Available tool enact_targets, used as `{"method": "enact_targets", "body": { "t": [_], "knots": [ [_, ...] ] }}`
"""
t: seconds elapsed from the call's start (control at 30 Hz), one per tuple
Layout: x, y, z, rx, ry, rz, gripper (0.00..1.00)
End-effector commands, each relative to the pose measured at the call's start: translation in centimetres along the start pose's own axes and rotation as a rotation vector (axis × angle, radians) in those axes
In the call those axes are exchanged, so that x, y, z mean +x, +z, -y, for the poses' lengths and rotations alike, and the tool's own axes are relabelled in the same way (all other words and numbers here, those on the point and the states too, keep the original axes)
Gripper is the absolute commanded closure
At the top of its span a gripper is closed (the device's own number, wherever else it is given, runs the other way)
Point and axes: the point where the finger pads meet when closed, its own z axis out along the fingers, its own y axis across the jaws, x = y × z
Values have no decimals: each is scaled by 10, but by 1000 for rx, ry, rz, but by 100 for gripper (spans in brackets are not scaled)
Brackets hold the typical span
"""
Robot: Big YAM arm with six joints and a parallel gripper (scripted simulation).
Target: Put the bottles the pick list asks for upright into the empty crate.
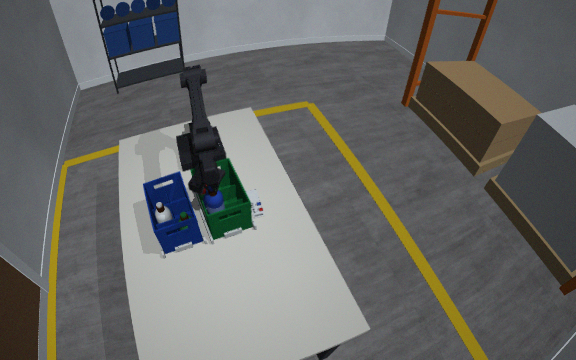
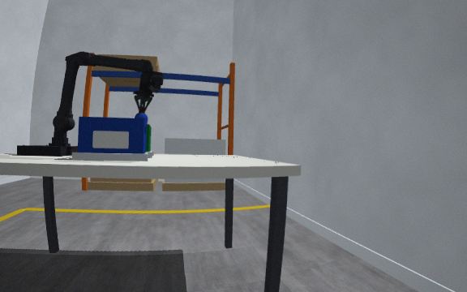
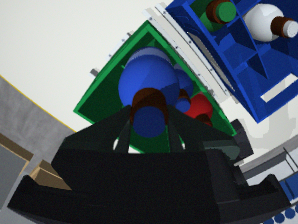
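Standing on the white table point(image 1: 248, 300) side by side are two crates: a blue crate point(image 1: 160, 187) that holds the stock and a green crate point(image 1: 238, 192) that is to be filled, with the pick list point(image 1: 257, 204) lying just beside the green one's far wall. The black arm point(image 1: 199, 107) reaches out over the green crate and points straight down into it.

The jaws point(image 2: 143, 109) are closed on the neck of a blue bottle point(image 1: 214, 202), gripping just under its blue cap, and they hold it firmly rather than pinching air. The bottle hangs directly below the jaws with its long axis vertical, so it is already upright. In the side view its shoulder shows just above the crates' rims, and its body is down inside the green crate. Whether its base touches the crate floor cannot be told from these views.

In the wrist view a red bottle point(image 3: 197, 107) stands in the green crate just beside the blue one, towards the blue crate. A white bottle point(image 1: 163, 214) and a green bottle point(image 1: 183, 218) stand in the blue crate.

The coming move likely turns on that straight-down line: a plain descent, then release, should leave the bottle standing, provided it keeps off its red neighbour.
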Motion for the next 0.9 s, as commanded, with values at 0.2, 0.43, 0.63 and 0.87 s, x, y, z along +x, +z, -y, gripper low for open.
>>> {"method": "enact_targets", "body": {
  "t": [0.2,0.43,0.63,0.87],
  "knots": [
    [-4,-20,-2,-45,-6,60,100],
    [-8,-21,-5,-55,-5,76,100],
    [-9,-19,-7,-62,-6,82,100],
    [-10,-16,-9,-65,-6,86,100]
  ]
}}
